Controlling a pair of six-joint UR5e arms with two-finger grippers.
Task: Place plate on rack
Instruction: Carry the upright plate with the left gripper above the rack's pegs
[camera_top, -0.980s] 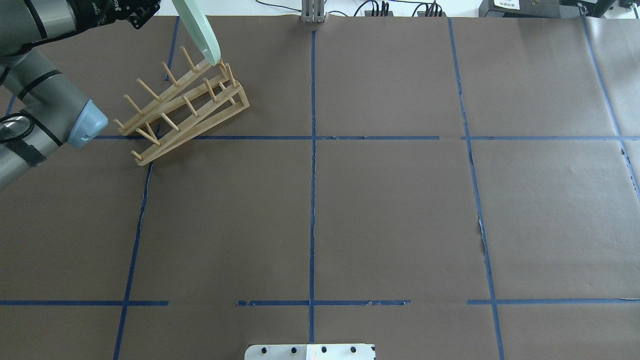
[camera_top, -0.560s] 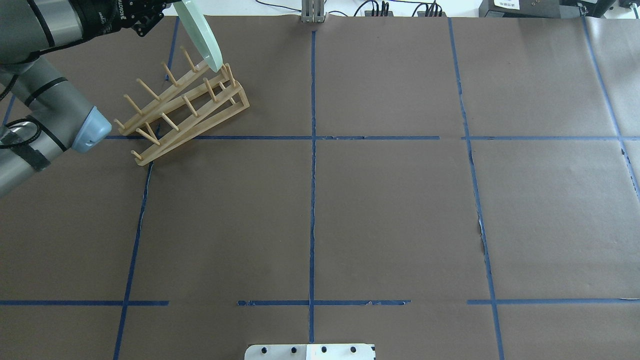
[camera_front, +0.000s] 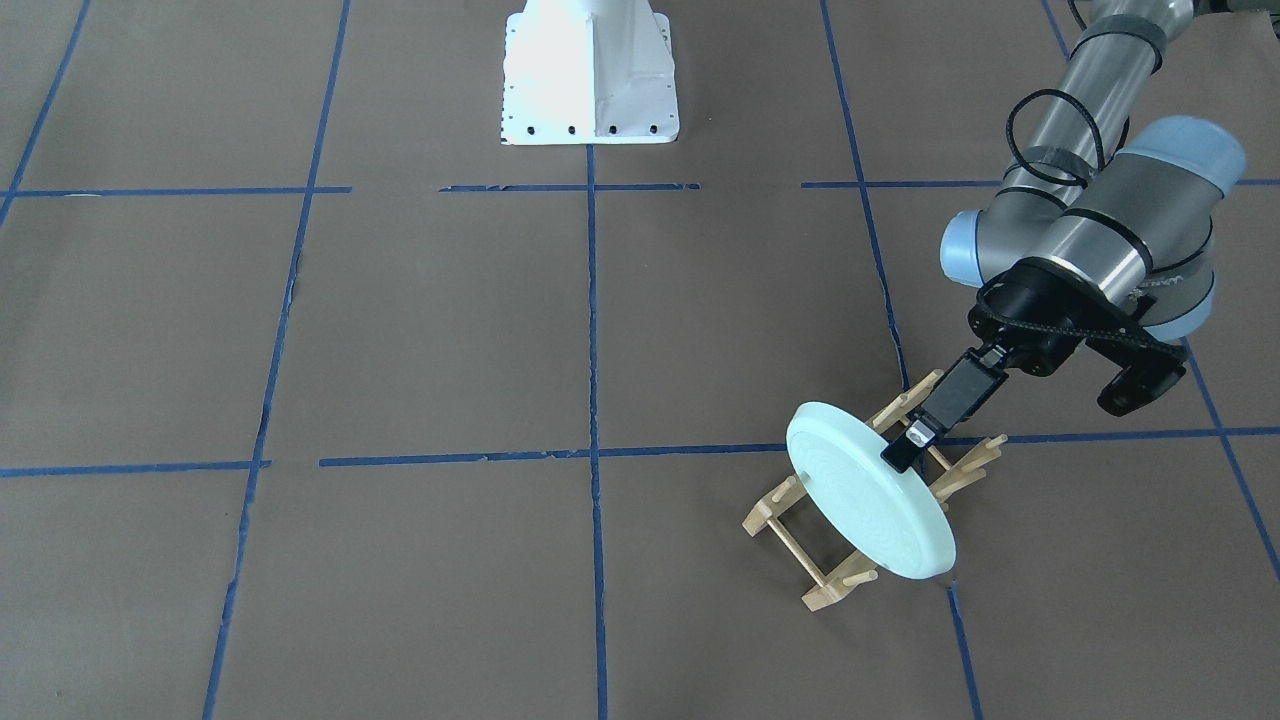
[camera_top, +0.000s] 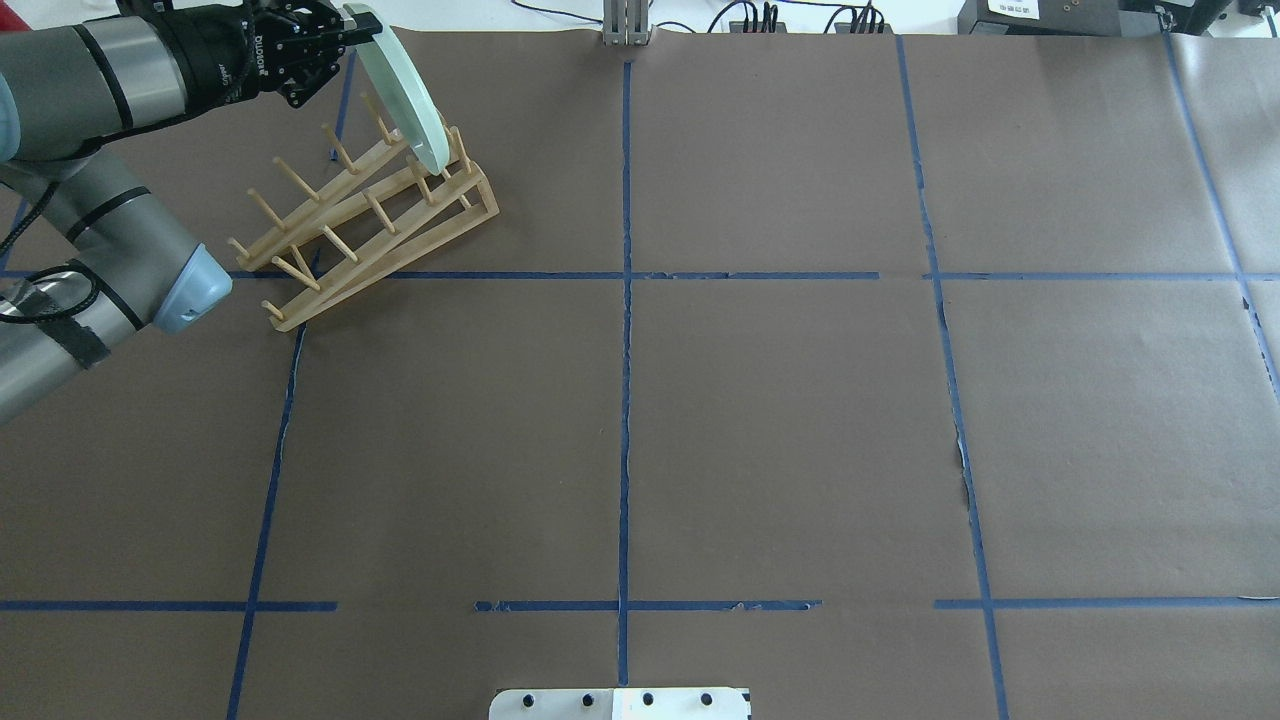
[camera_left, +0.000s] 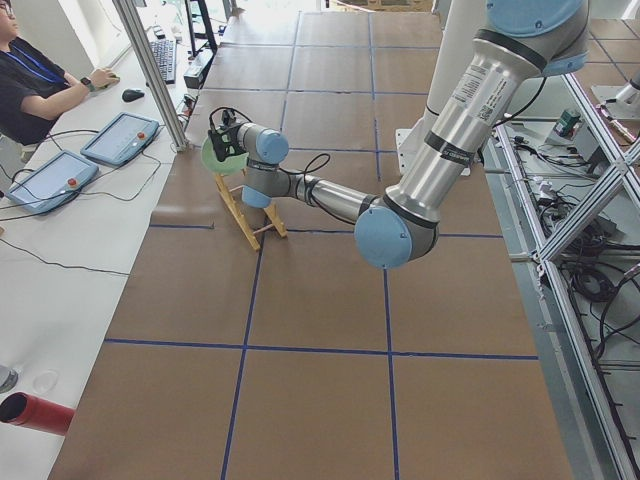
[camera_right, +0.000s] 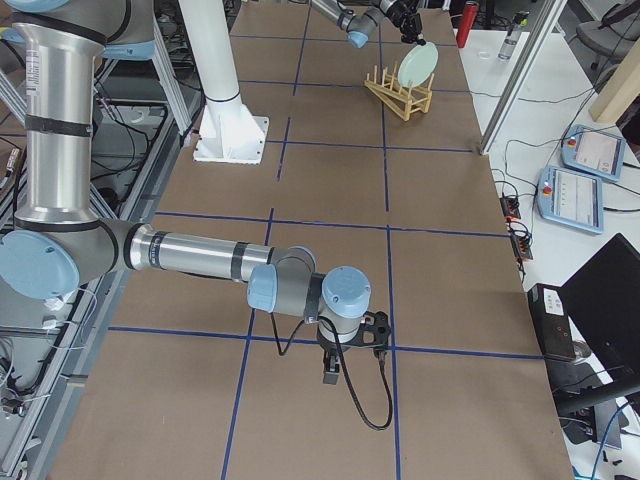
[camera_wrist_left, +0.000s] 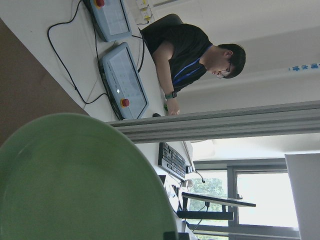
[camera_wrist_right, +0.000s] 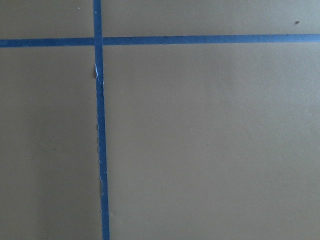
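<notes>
My left gripper (camera_top: 357, 24) is shut on the upper rim of the pale mint-green plate (camera_top: 405, 100). It holds the plate on edge, tilted. The plate's lower rim is down among the pegs at the far end of the light wooden rack (camera_top: 372, 215). In the front-facing view the gripper (camera_front: 905, 450) pinches the plate (camera_front: 865, 495) over the rack (camera_front: 825, 590). The plate fills the lower left of the left wrist view (camera_wrist_left: 75, 185). My right gripper (camera_right: 335, 368) hangs low over bare table far from the rack. I cannot tell whether it is open or shut.
Brown paper with blue tape lines (camera_top: 625, 330) covers the table. The foot of a white pillar stands at the near-robot edge. An operator (camera_left: 35, 85) sits by pendants beyond the far edge, just behind the rack. A metal post (camera_left: 150, 75) stands close to the plate.
My left gripper has come down with the plate. The plate's lower rim has sunk from above the rack's far end to among its pegs. The rack has not moved.
</notes>
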